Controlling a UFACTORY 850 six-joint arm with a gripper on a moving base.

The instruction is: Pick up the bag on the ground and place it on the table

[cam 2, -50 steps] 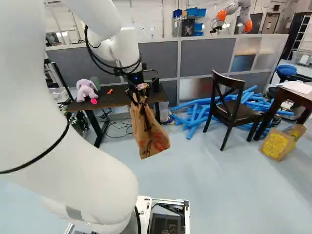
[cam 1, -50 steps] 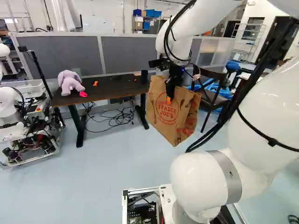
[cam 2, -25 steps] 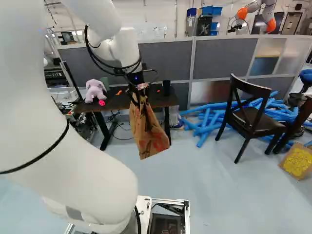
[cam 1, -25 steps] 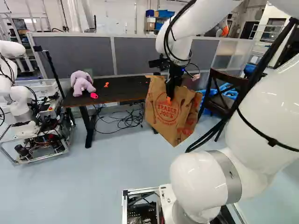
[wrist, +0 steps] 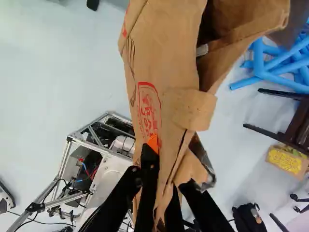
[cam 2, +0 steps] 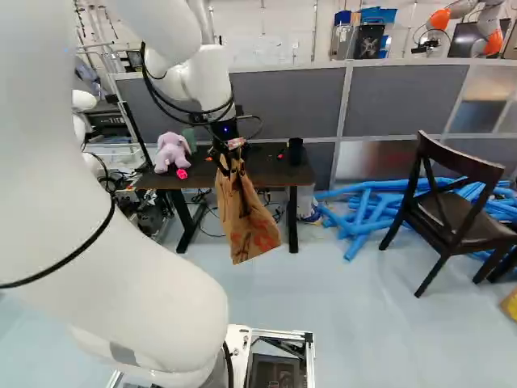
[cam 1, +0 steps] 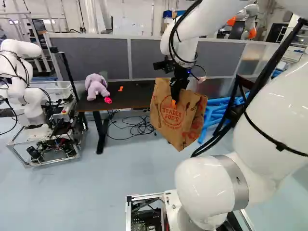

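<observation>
Your end effector (cam 1: 174,102) has the paper bag (cam 1: 166,127) pinched, hanging above the floor.
Your wrist view opens up the bag's mouth, with something pale just inside; the left base view gives you its broad, red-printed face, the right its narrow side. Behind it stands the tabletop (cam 2: 262,171); both base views show you the purple plush (cam 1: 96,87) there, but only the right reveals the black cup (cam 2: 296,151). The left shows you more of another robot (cam 1: 31,103).
</observation>
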